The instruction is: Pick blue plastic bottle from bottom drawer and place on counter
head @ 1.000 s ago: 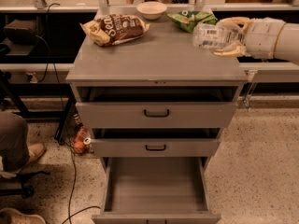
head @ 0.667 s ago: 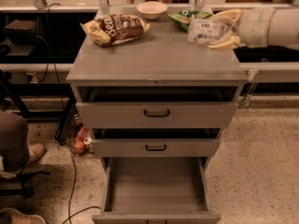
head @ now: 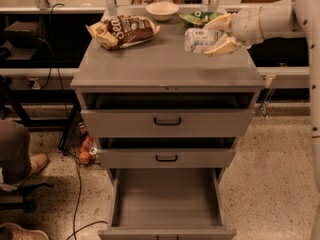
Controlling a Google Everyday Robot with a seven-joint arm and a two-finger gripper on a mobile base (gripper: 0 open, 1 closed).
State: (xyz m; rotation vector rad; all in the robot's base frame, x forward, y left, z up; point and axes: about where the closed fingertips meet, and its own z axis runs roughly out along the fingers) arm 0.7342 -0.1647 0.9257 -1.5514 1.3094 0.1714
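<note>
The blue plastic bottle (head: pixel 199 39), clear with a pale label, lies sideways between the fingers of my gripper (head: pixel 216 35) over the right rear part of the counter (head: pixel 165 66). The gripper reaches in from the right on a white arm and is shut on the bottle, held above the counter top, not touching it. The bottom drawer (head: pixel 167 199) stands pulled out at the bottom of the view, its grey floor bare.
A brown snack bag (head: pixel 124 31) lies at the counter's left rear. A white bowl (head: pixel 162 10) and a green snack bag (head: pixel 200 18) sit at the back. The two upper drawers (head: pixel 167 121) are slightly open. A person's legs (head: pixel 17 159) and cables are at the left.
The gripper has carried the bottle leftward from beyond the counter's right edge and lowered it over the counter's right rear area.
</note>
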